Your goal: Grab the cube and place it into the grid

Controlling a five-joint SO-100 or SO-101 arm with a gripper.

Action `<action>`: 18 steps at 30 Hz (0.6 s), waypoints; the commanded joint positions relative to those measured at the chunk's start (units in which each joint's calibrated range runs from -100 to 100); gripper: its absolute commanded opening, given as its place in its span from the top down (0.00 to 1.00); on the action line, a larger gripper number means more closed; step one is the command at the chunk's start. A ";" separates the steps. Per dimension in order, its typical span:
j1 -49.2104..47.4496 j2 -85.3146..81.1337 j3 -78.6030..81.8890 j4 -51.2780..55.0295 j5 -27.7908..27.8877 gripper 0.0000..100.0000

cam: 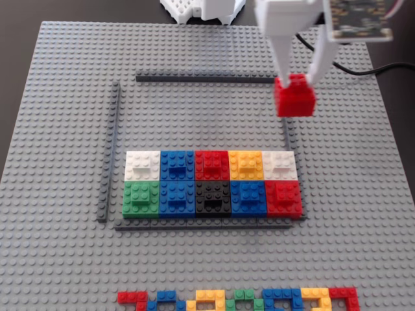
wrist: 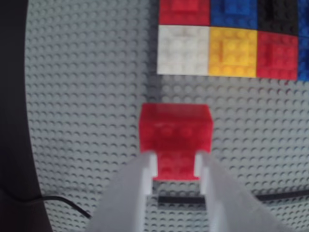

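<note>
Above the grey baseplate (cam: 58,129) in the fixed view, the white gripper (cam: 296,79) clasps the red cube (cam: 295,97) over the upper right corner of the grid (cam: 204,79), beyond ten coloured blocks (cam: 213,183). Meanwhile, the wrist view shows the fingers (wrist: 145,166) pinching the cube (wrist: 175,130) near the white block (wrist: 183,49).

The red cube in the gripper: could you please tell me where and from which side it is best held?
Grip the small raised brick on top of the cube, coming straight down from above. The gripper already has a finger on each side of that brick, as the wrist view shows. The narrow top fits between the fingers, and a hold from above leaves the wide body free to drop into the grid.
</note>
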State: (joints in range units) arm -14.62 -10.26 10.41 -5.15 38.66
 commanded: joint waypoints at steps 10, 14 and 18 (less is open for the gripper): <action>1.54 -10.63 16.54 -7.30 2.10 0.94; 1.54 -9.51 18.81 -9.11 2.39 0.94; 1.69 -8.05 19.35 -9.94 2.54 0.95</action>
State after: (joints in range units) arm -13.31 -16.79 30.54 -13.85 41.05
